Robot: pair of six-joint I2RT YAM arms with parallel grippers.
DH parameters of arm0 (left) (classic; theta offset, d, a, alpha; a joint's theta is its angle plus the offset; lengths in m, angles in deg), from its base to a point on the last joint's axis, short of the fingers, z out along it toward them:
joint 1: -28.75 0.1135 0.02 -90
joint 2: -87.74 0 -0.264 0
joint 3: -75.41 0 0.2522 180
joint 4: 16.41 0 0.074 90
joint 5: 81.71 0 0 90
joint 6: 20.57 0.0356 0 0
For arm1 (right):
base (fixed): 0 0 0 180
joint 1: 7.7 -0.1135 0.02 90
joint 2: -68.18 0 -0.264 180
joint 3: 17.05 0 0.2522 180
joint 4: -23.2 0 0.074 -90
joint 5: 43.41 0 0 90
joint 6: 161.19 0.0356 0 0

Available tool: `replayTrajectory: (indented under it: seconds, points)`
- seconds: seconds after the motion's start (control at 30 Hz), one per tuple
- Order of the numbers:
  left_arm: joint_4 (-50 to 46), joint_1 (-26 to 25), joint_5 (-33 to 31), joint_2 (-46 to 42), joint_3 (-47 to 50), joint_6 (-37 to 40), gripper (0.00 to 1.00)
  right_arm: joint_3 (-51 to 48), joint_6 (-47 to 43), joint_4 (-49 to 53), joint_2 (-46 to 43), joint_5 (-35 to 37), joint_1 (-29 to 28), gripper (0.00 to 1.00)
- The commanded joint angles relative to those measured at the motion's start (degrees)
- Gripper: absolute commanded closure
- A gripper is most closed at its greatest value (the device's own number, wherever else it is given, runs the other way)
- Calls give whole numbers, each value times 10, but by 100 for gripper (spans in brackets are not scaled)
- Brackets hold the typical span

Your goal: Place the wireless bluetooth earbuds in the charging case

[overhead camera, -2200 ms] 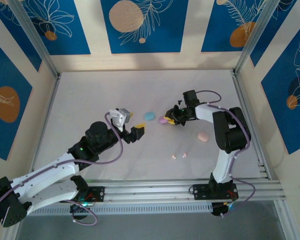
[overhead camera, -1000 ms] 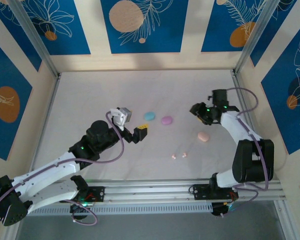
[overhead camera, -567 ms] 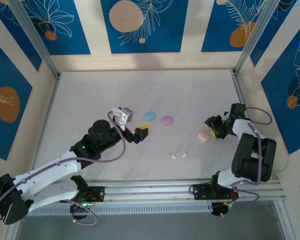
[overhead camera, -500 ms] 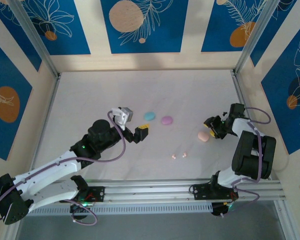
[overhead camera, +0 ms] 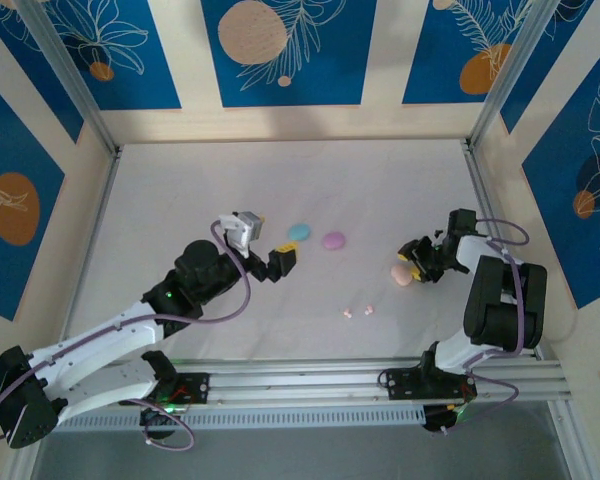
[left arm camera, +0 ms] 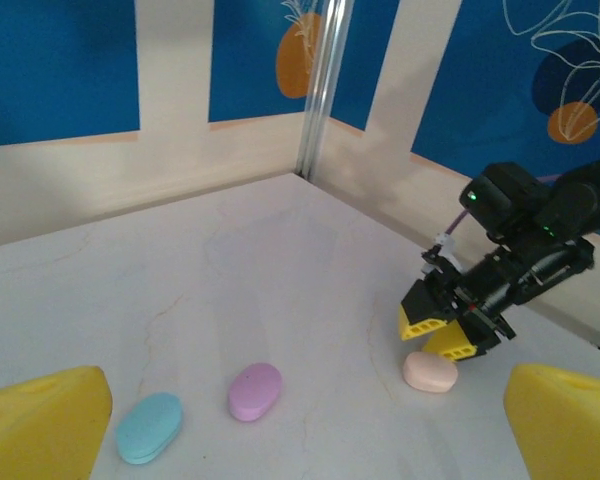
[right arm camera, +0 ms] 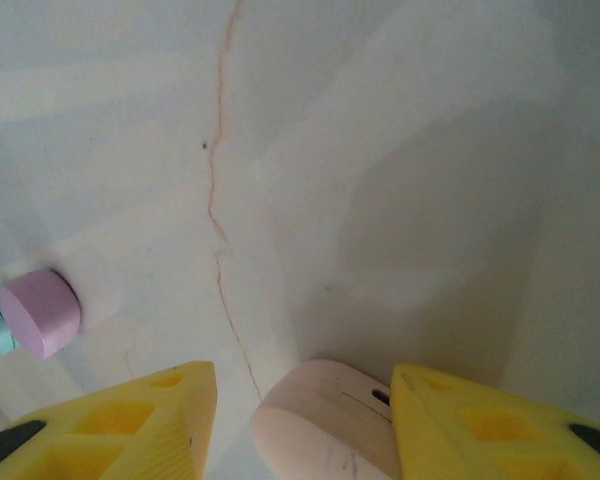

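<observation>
Two tiny pink earbuds (overhead camera: 348, 313) (overhead camera: 369, 309) lie loose on the white table, in front of the cases. The pink oval case (overhead camera: 401, 274) (left arm camera: 429, 372) (right arm camera: 330, 420) lies closed at the right. My right gripper (overhead camera: 412, 264) (left arm camera: 442, 332) (right arm camera: 300, 430) is open and low over it, a yellow finger on each side of the case. A lilac case (overhead camera: 333, 240) (left arm camera: 254, 390) and a light blue case (overhead camera: 299, 232) (left arm camera: 149, 427) lie closed mid-table. My left gripper (overhead camera: 283, 258) (left arm camera: 300, 440) hovers open and empty near the blue case. Lilac and blue earbuds are out of sight.
Patterned walls with aluminium posts (overhead camera: 500, 75) enclose the table on three sides. The right arm's elbow (overhead camera: 500, 300) stands close to the right wall. Bare tabletop (overhead camera: 230, 180) stretches behind the cases and to the left.
My right gripper left the lilac case, swung out to the right and came back down around the pink case. The left gripper drifted slightly toward the cases.
</observation>
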Motion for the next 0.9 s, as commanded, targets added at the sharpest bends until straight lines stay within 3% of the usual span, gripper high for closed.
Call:
replayTrajectory:
  seconds: [0.0, 0.17, 0.47, 0.63, 0.87]
  points:
    - [-36, -3, -41, 6, -21, -15, 0, -17, 26, 25, -30, 12, -28, 50]
    - [-64, -3, -76, 7, -34, -34, 0, -29, 46, 35, -57, 59, -70, 49]
    - [-87, -3, -92, -8, -44, -4, 0, -21, 48, 71, -79, 154, -143, 49]
    - [-54, -3, -100, -20, -25, -28, 0, -14, 51, 94, -72, 212, -185, 48]
    - [-68, -3, -102, -8, -41, -51, 0, 5, 38, 107, -55, 235, -215, 48]
